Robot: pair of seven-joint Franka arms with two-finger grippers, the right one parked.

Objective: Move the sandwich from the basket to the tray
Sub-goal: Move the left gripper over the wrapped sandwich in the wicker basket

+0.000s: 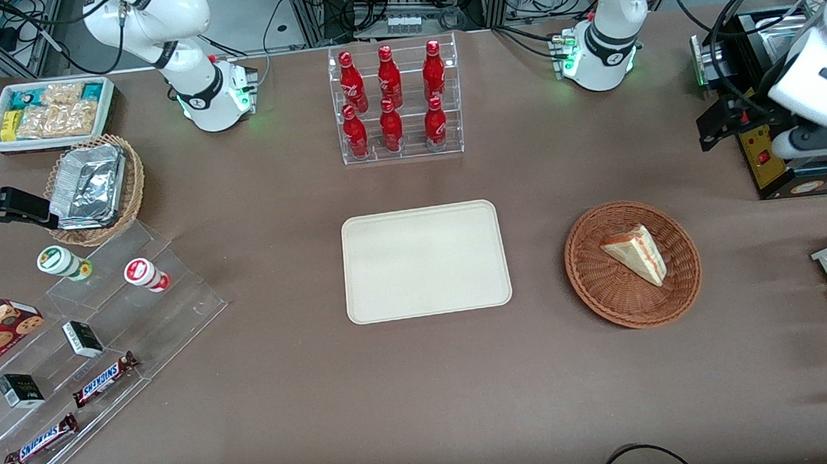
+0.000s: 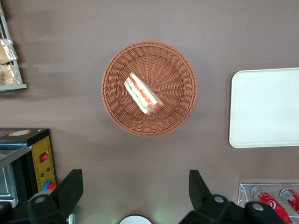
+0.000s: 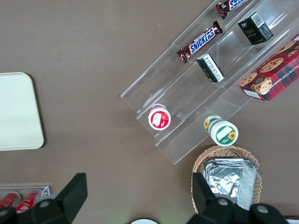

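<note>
I hold the left gripper (image 2: 133,196) high, fingers spread wide and empty, so the round reddish-brown wicker basket (image 2: 182,70) below it frames the triangular white-bread sandwich (image 2: 142,94) lying inside. The flat cream rectangular tray (image 1: 426,260) sits bare beside it. Only the wrist view shows the finger spread.

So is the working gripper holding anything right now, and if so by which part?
Nothing is held. The gripper is open, high above the table, empty. The sandwich lies untouched in the basket; the tray is bare.
</note>
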